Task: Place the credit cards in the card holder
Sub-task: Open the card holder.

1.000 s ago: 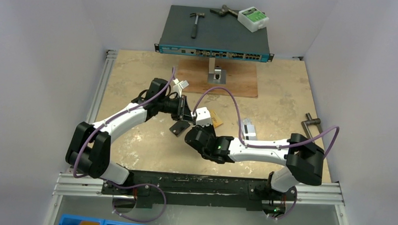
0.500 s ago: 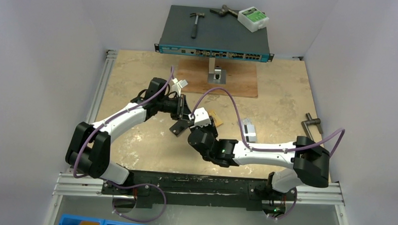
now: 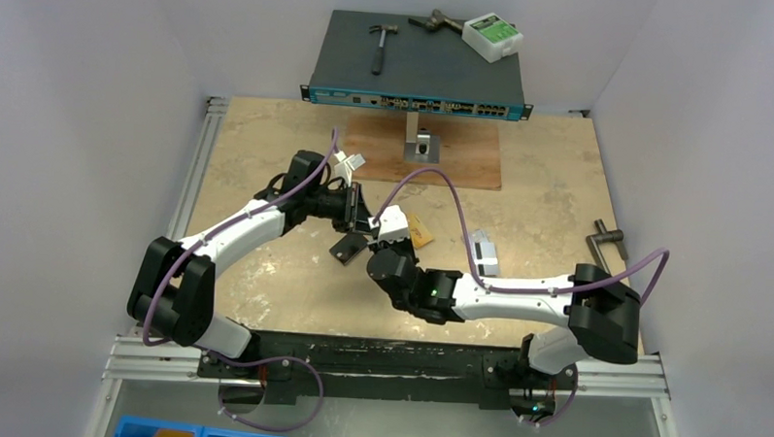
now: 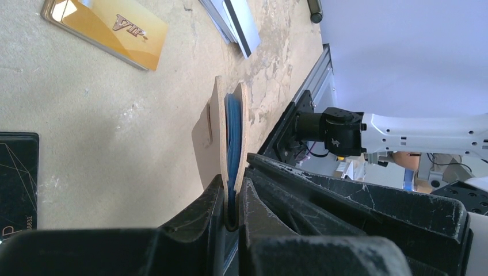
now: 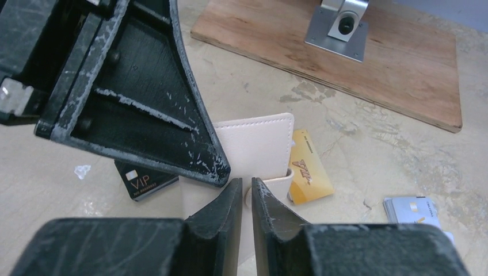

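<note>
Your left fingers (image 4: 216,198) are clamped on the card holder (image 4: 202,144). It stands edge-on out of them over the counter (image 4: 115,115), with blue pockets showing between its tan covers. Your right fingers (image 5: 235,198) are nearly together, still closing in front of the card holder. Just beyond the right fingers, to their right, the orange-yellow card (image 5: 308,172) lies flat, partly behind the card holder. The black card (image 5: 144,181) lies to their left, under the left fingers. The silver-grey cards (image 5: 411,210) lie farther right.
</note>
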Action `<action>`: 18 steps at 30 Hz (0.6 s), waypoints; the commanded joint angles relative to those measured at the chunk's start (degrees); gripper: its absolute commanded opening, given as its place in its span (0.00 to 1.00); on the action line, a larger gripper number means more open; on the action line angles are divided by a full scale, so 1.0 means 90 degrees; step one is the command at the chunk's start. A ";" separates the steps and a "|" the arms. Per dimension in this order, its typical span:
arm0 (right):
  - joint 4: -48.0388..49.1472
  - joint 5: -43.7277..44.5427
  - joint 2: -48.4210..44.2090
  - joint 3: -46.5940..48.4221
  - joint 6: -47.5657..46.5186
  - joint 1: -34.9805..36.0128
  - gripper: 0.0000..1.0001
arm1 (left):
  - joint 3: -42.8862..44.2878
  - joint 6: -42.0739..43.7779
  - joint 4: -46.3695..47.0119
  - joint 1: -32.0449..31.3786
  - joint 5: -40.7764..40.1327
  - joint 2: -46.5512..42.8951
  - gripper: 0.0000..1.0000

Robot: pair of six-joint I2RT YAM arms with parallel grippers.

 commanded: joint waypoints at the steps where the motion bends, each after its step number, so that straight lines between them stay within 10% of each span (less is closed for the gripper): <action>1: 0.0460 0.0081 0.0000 0.0130 0.0011 -0.0213 0.10 | 0.0120 -0.0229 0.0152 -0.0066 0.0573 -0.0200 0.00; 14: -0.0556 -0.2009 -0.0388 0.0174 0.0934 -0.1214 0.01 | 0.0160 -0.0181 0.0123 0.0017 0.0644 -0.0247 0.00; 18: -0.1160 -0.3340 -0.0947 0.0188 0.1611 -0.1837 0.39 | 0.0224 0.0150 0.0007 0.0039 0.0674 -0.0252 0.00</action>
